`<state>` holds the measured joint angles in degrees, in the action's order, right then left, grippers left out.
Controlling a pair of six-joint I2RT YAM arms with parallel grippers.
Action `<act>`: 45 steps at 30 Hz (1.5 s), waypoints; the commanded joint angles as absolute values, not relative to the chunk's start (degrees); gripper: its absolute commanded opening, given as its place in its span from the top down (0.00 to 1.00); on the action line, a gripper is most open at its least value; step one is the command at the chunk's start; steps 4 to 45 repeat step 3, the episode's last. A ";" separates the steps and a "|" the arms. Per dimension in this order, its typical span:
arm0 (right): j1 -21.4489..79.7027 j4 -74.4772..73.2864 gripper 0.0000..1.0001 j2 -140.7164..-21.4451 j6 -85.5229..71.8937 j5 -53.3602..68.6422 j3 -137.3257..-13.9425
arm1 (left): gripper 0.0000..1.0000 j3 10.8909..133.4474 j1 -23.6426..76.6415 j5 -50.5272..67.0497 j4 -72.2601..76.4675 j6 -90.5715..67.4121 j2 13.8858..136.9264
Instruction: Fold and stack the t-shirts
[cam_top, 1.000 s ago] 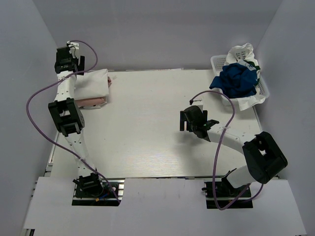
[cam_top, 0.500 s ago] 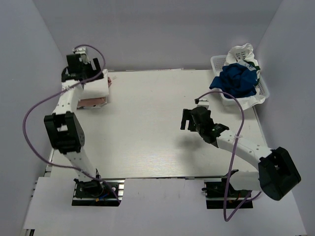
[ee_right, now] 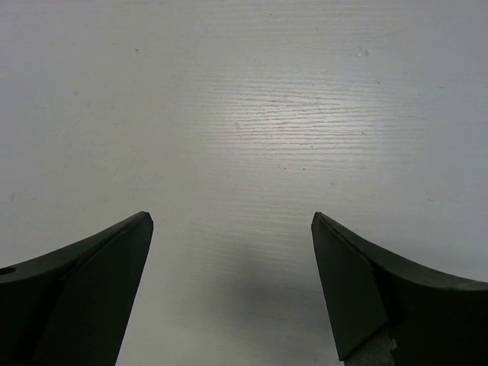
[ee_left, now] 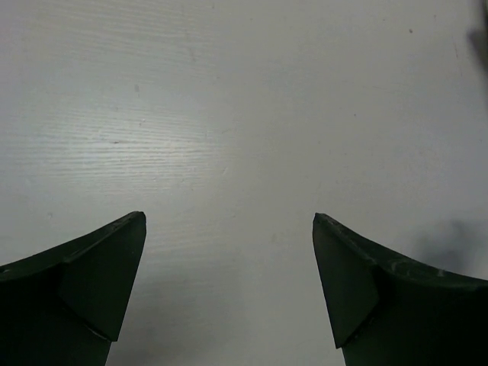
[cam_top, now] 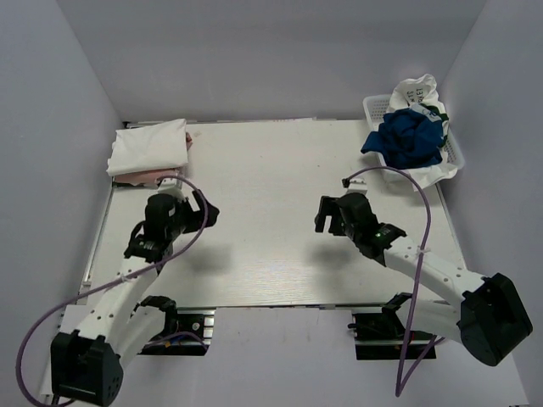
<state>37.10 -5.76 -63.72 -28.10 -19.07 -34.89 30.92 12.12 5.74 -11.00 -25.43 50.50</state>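
I'm hovering the left gripper (cam_top: 202,215) and right gripper (cam_top: 327,217) wide open and empty over the table (cam_top: 263,182), ready for the crumpled shirts (cam_top: 407,140) at two o'clock, with the folded shirts (cam_top: 151,146) stacked at ten.

Arms: two, left arm (cam_top: 119,292) and right arm (cam_top: 424,267). Grippers: two, left gripper (ee_left: 229,221) and right gripper (ee_right: 232,217). Table (cam_top: 271,254): one. Basket (cam_top: 372,105): one. T-shirts visible: four.
- One white t-shirt (cam_top: 151,146)
- One salmon-pink t-shirt (cam_top: 157,176)
- One blue t-shirt (cam_top: 407,140)
- One white-and-green t-shirt (cam_top: 420,91)
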 commanded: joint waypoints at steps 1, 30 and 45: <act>37.09 -1.76 0.10 -63.10 -28.12 -15.21 -34.10 | 0.00 30.32 12.30 -0.25 -12.12 -27.34 46.85; 36.83 -0.71 0.10 -63.19 -28.30 -13.72 -33.93 | 0.00 30.32 12.30 -2.19 -14.85 -26.02 45.62; 36.83 -0.71 0.10 -63.19 -28.30 -13.72 -33.93 | 0.00 30.32 12.30 -2.19 -14.85 -26.02 45.62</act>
